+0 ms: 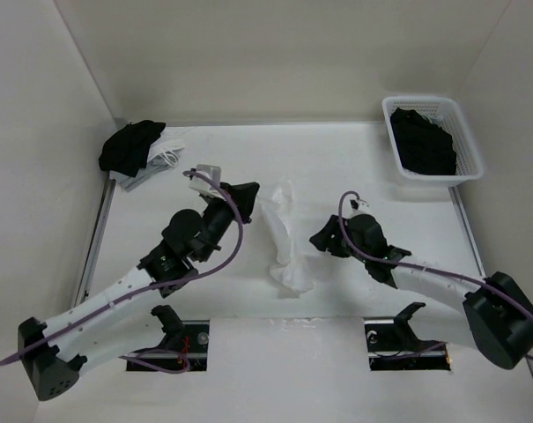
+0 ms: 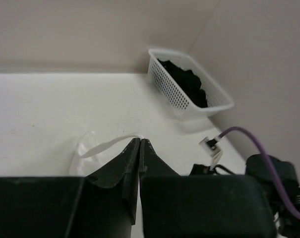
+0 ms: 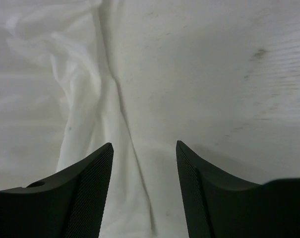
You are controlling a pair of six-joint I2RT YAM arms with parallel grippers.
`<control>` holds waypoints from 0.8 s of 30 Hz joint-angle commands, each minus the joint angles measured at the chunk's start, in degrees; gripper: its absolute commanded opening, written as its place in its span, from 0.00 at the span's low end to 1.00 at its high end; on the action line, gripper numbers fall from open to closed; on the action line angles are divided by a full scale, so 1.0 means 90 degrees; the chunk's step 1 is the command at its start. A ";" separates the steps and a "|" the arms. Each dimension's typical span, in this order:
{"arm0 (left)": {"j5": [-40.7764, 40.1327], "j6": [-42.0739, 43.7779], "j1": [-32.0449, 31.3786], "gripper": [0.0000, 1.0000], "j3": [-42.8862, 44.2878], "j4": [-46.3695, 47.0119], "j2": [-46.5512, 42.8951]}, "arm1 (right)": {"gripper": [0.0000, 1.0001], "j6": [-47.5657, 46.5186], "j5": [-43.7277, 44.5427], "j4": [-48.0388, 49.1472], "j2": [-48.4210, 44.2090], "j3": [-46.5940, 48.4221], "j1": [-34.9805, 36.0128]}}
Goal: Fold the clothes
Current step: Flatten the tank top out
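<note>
at the middle of the table [image 1: 372, 185]: white camisole [image 1: 284, 242] lying crumpled in a long strip; my left gripper [image 2: 140, 140] pressed together on its strap [image 2: 107, 144]; my right gripper [image 3: 144, 146] spread apart, just right of the fabric

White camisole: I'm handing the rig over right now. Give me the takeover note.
Left gripper: shut, seemingly pinching a strap of the white camisole.
Right gripper: open, beside the fabric, holding nothing.
Camisole: crumpled in a narrow strip mid-table, between the arms.
Done: no fold yet.
Left: spread it flat, then fold.
</note>
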 commanded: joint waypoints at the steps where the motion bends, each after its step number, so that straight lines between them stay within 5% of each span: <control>1: -0.0164 -0.0679 0.0261 0.01 -0.0101 -0.0528 -0.0474 | 0.63 -0.0264 0.0082 0.0118 0.0552 0.0839 0.0344; 9: 0.0147 -0.1353 0.1062 0.03 -0.0677 -0.1544 -0.1403 | 0.70 -0.0441 -0.0054 0.0626 0.3344 0.2977 0.0150; 14: 0.0177 -0.1909 0.1394 0.03 -0.1408 -0.2149 -0.2018 | 0.74 -0.0597 -0.0142 -0.0192 0.4741 0.4675 0.0237; 24: 0.0460 -0.2780 0.2058 0.03 -0.2386 -0.2726 -0.2898 | 0.63 -0.0597 -0.0649 -0.1149 0.5758 0.6064 0.0608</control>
